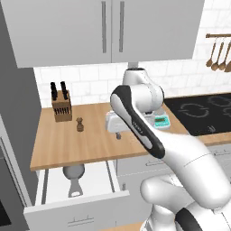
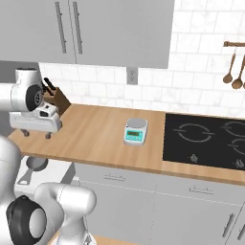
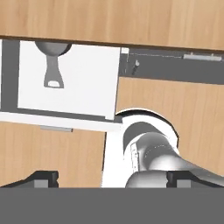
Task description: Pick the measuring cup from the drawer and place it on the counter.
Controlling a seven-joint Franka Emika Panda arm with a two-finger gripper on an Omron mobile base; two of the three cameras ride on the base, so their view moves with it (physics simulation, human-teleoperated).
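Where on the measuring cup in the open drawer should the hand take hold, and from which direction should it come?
Probably the flat handle of the measuring cup, taken from straight above. The cup lies in the open drawer with its round bowl partly under the edge of the counter, while the handle points toward the drawer front and lies clear. The hand hovers in front of the counter, open.
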